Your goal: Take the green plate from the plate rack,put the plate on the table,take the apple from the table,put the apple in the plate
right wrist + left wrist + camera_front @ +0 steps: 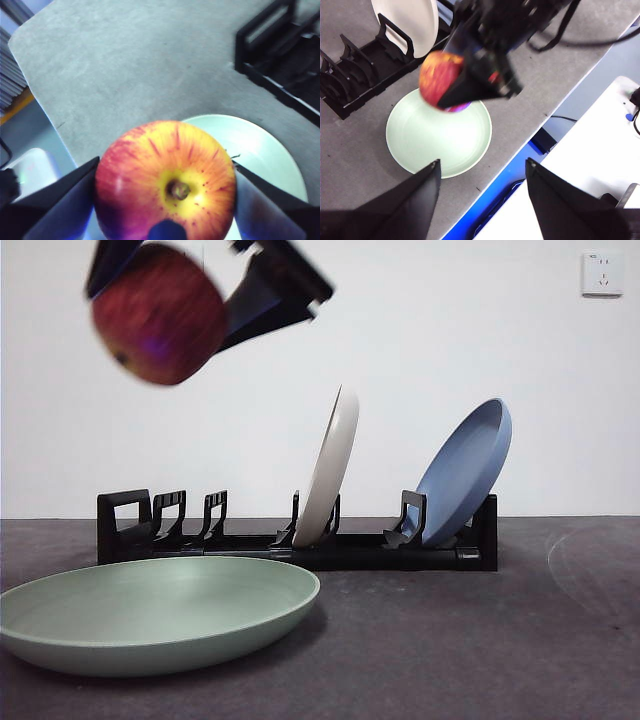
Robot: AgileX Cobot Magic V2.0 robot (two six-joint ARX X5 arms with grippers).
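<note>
Upper left of the front view: right pincer [165, 300] clenched on the apple [158, 313], held high above the counter [450, 640], clearly carried for a drop into the green plate [150, 612] lying flat at lower left, just in front of the plate rack [300, 540]. Right wrist view: apple [165, 182] squeezed between both jaws, stem end facing the camera, green plate [265, 155] partly below and to the right of it, so probably not yet centred over the dish. Left wrist view: left pincer [482, 172] released, jaws spread, grasping nothing, hovering back from the work at frame bottom; apple [441, 79] and right pincer [457, 85] over the upper rim area of the green plate [439, 135]. Plate contents: nothing in it yet, apple not touching it. Rack contents: cream-white plate [330, 468] upright near centre, leaning slightly right; blue plate [465, 472] tilted at the right end; left slots unoccupied. Judgement: plate step done, apple transport under way, lowering and release remaining; roll risk on the shallow dish if released high.
</note>
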